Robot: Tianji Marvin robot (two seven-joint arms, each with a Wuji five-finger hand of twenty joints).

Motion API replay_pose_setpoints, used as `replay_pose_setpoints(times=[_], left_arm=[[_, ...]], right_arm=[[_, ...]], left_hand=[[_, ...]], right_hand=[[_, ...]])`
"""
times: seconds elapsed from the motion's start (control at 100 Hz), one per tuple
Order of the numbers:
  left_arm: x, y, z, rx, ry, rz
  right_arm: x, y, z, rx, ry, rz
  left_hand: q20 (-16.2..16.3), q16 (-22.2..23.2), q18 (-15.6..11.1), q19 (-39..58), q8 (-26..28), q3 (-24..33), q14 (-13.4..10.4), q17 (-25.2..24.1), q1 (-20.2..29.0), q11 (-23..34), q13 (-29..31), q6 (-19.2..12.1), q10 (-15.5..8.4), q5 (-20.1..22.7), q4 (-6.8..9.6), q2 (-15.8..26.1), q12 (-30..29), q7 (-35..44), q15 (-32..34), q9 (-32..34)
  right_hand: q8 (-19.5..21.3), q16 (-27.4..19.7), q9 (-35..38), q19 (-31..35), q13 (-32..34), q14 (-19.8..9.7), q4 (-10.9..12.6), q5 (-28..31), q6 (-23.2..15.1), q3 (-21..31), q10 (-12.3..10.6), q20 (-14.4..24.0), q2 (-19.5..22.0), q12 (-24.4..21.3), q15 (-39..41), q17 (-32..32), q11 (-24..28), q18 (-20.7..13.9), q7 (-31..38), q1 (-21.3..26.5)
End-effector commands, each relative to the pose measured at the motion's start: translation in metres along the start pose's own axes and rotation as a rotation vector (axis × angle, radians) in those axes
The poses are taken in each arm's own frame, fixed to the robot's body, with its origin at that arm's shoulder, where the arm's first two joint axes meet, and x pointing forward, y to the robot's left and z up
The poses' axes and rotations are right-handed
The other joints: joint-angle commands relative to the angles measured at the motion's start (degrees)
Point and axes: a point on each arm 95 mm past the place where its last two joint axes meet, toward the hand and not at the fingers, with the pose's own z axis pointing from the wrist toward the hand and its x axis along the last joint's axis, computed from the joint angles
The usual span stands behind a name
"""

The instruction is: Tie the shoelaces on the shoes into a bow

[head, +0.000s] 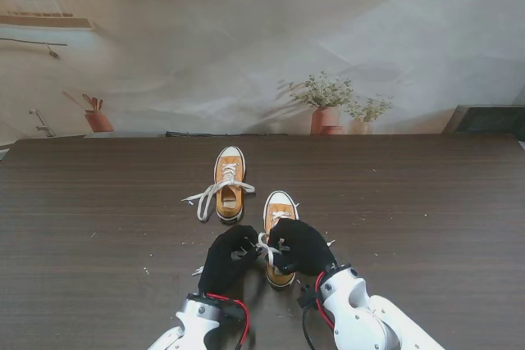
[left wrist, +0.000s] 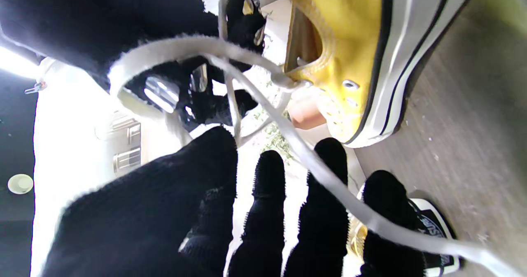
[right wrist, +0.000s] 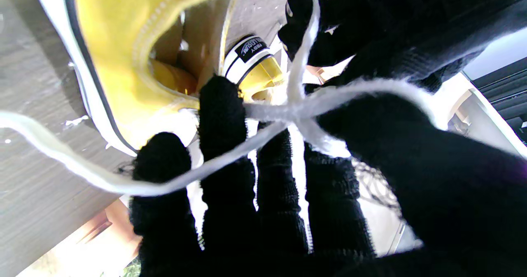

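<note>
Your left hand and right hand meet over the near shoe on the table. Each seems to pinch a strand of its lace, though I cannot tell how firmly. You look mid-knot: next, draw the crossed strands apart evenly. The far shoe lies tied.

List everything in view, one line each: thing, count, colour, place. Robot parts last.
near shoe: one, yellow with white toe, between the hands
far shoe: one, yellow, farther from me, to the left
near shoe's lace: white, strung between both hands
far shoe's lace: white, tied in a bow
table: one, dark wood
potted plants: two, green in terracotta pots, beyond the table's far edge
left hand: black glove, on the lace
right hand: black glove, on the lace
</note>
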Motion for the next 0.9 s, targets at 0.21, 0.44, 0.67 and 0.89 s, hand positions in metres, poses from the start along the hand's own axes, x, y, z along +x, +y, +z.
replay_pose_setpoints(times=[0.21,0.44,0.67,0.89], left_arm=[[-0.001,-0.007,-0.007,0.017,-0.022,0.003],[-0.004,-0.013,-0.012,0.039,-0.044,0.018],[-0.01,-0.019,-0.014,0.062,-0.07,0.044],[-0.019,-0.026,-0.006,0.071,-0.096,0.067]], right_arm=[[-0.005,-0.001,-0.004,-0.008,-0.026,-0.01],[-0.008,-0.001,-0.006,-0.014,-0.052,-0.023],[-0.01,0.0,-0.005,-0.03,-0.067,-0.057],[-0.018,0.0,-0.002,-0.049,-0.108,-0.083]], left_hand=[[0.86,2.16,-1.83,-0.44,2.86,2.28,-0.63,-0.8,-0.77,-0.13,-1.8,-0.69,-0.24,-2.07,1.42,-0.5,1.82,2.91,-0.65,-0.94],[0.9,2.18,-1.76,-0.44,3.2,1.7,-0.57,-0.84,-0.39,-0.3,-1.87,-0.56,-0.1,-2.45,1.2,-0.16,2.06,2.88,-0.64,-0.97],[0.94,2.18,-1.62,-0.43,3.24,1.32,-0.38,-0.75,-0.41,-0.32,-1.86,-0.38,0.08,-2.84,1.19,0.19,2.2,2.84,-0.59,-1.0],[0.94,2.18,-1.54,-0.57,2.78,-0.04,-0.27,-0.98,0.03,-0.51,-2.04,-0.94,0.01,-3.18,0.68,0.82,2.17,2.35,-0.57,-1.09]], right_hand=[[1.25,0.06,-0.7,0.05,-0.74,-0.61,1.09,0.22,-4.64,-0.19,-0.2,-0.36,0.97,0.83,-0.19,-0.44,-1.14,-0.78,-0.25,0.03],[0.59,0.14,-1.12,0.05,-1.37,-0.64,1.05,0.72,-8.02,-1.21,0.03,-0.17,1.37,0.91,0.03,-1.08,-1.01,-1.0,-1.42,0.06],[0.47,0.14,-0.68,0.11,-1.13,-0.45,1.1,1.01,-8.25,-1.23,0.01,-0.16,1.4,0.88,0.15,-0.87,-1.13,-1.06,-1.7,0.19],[0.14,0.13,0.13,0.18,-0.72,-0.13,0.97,1.56,-9.9,-1.64,0.23,-0.18,1.37,0.92,0.34,-0.61,-1.25,-0.8,-2.46,0.28]])
